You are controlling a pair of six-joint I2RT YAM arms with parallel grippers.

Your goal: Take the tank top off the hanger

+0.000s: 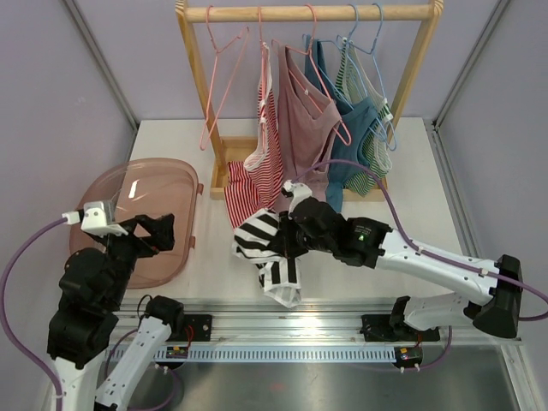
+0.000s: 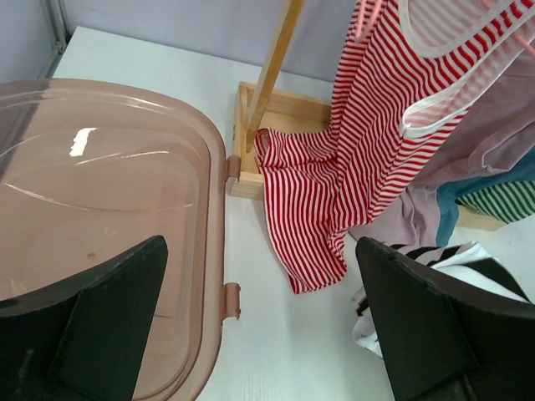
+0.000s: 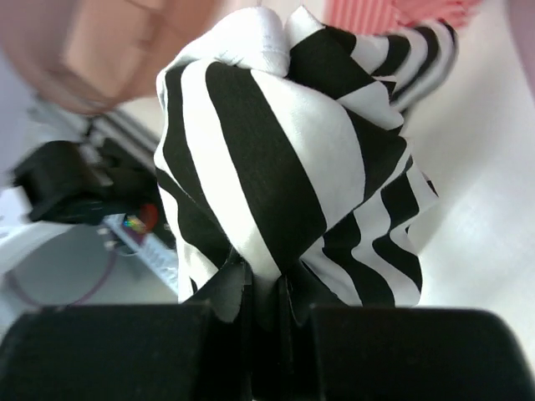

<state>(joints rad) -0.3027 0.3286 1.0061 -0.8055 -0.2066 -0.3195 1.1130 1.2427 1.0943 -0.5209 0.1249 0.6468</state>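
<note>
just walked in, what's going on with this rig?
The right gripper is shut on a bunched black-and-white striped tank top, which is on no hanger, in front of the wooden rack. The left gripper hovers open by the pink bin, holding nothing. A red-striped top and others hang on the rack.

bright even light, glare on the bin, blurred right-wrist background

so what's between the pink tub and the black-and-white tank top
Only bare white table separates the pink tub from the black-and-white tank top, shown in the top view.
</note>
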